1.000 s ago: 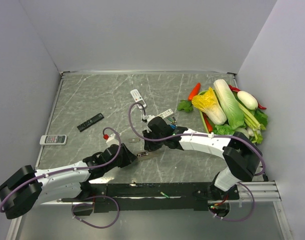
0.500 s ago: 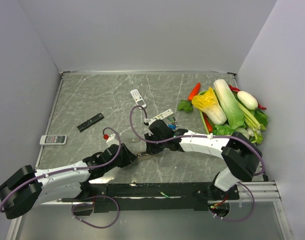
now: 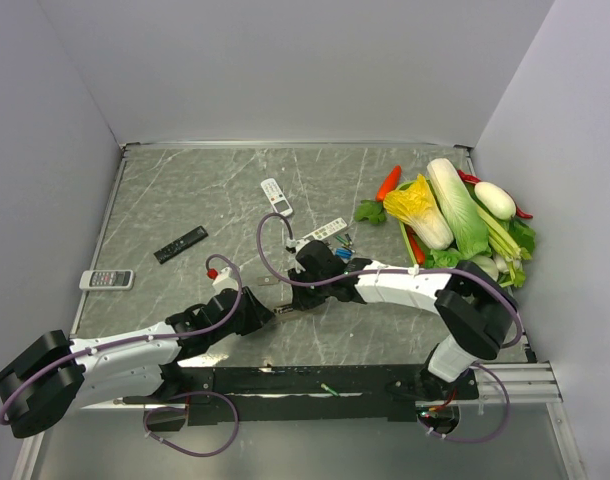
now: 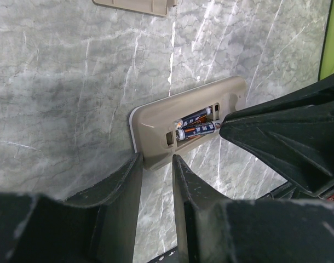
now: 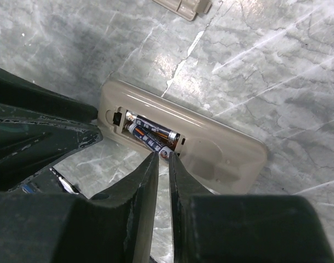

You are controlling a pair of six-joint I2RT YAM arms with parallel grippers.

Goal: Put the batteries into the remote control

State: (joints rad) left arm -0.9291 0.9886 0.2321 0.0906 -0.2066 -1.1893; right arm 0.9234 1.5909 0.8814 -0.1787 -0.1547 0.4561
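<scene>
Lying back-up on the table (image 3: 185,190), a little nearer the near edge than the middle, the remote control (image 4: 151,125) sits between your two arms with its grey-beige back and open bay facing up. Two batteries (image 5: 151,134), dark with an orange band, lie side by side in the bay. Your left gripper (image 4: 156,163) meets one short end of the remote: its jaws stand narrowly apart, the remote's corner reaches into the gap, and you cannot tell whether they pinch it. Your right gripper (image 5: 163,159) comes in from the long side, its jaws drawn together to a thin slit and holding nothing, the tips at the end of the nearer cell. The detached bay cover (image 5: 180,6) lies just beyond the remote, toward the far edge. Further off, loose cells (image 3: 342,250), blue and green, lie near the middle of the table beside a slim white remote (image 3: 325,230). Toward the left edge you see a black remote (image 3: 180,244) and a small pale remote (image 3: 107,279); another small white remote (image 3: 276,196) lies toward the far edge; vegetables (image 3: 455,215) are heaped along the right edge.
</scene>
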